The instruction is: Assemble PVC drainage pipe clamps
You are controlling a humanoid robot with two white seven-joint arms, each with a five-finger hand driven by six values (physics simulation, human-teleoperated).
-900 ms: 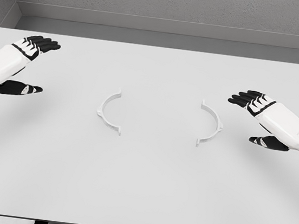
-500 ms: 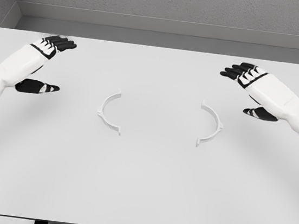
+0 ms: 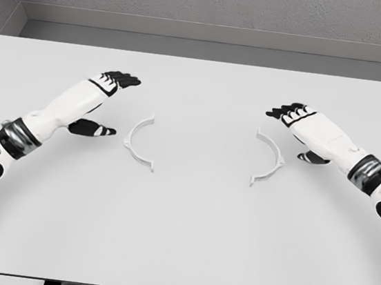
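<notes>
Both robot hands moved inward (open): left point(image 3: 102, 100) | right point(image 3: 303, 128), thumb partly hidden

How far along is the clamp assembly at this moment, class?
Nothing is joined yet: the left clamp half and right clamp half lie apart on the table. In hand: the left hand and right hand, fingers open, sit beside their halves. Left: grasping both and mating them.

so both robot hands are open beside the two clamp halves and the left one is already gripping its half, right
Not quite. In the head view the left robot hand is open beside the left clamp half, not gripping it. The right robot hand is likewise open beside the right clamp half.
</notes>
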